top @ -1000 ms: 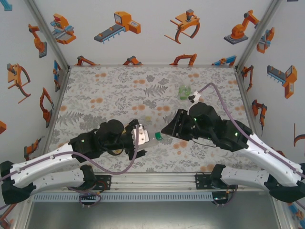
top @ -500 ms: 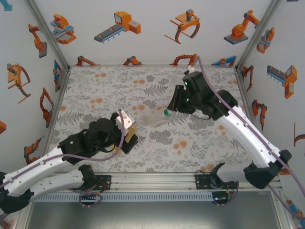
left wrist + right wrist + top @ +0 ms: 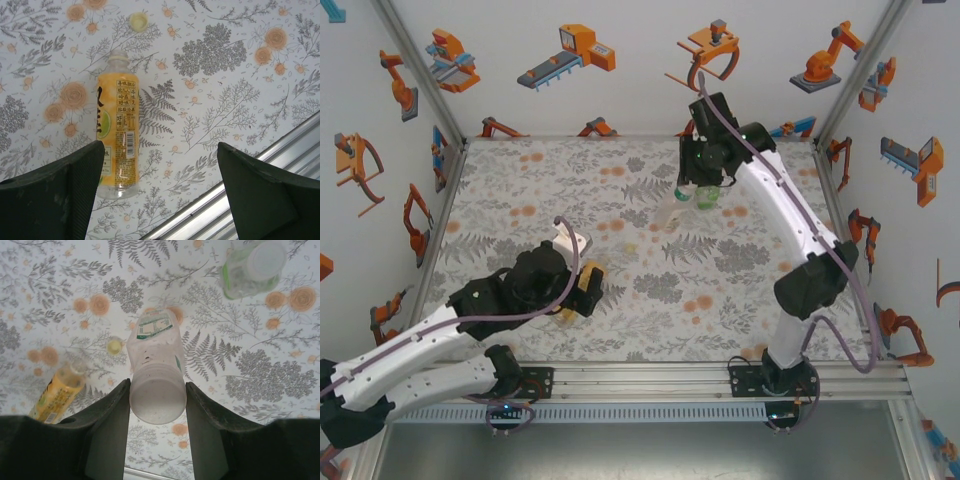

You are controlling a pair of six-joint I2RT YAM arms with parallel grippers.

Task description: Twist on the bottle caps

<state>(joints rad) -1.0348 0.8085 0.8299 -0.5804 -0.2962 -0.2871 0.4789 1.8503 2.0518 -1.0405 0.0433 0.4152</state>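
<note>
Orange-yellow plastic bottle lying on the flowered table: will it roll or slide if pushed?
The orange-yellow plastic bottle lies on its side and is round, so a sideways push would likely roll it. Its clear bottom end looks empty, so it is probably light and easily shoved.

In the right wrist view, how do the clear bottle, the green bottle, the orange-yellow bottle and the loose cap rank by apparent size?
1. clear bottle, largest, though it is nearest the camera.
2-3. green bottle and orange-yellow bottle: alike; the latter is partly hidden.
4. loose cap, smallest.
</note>
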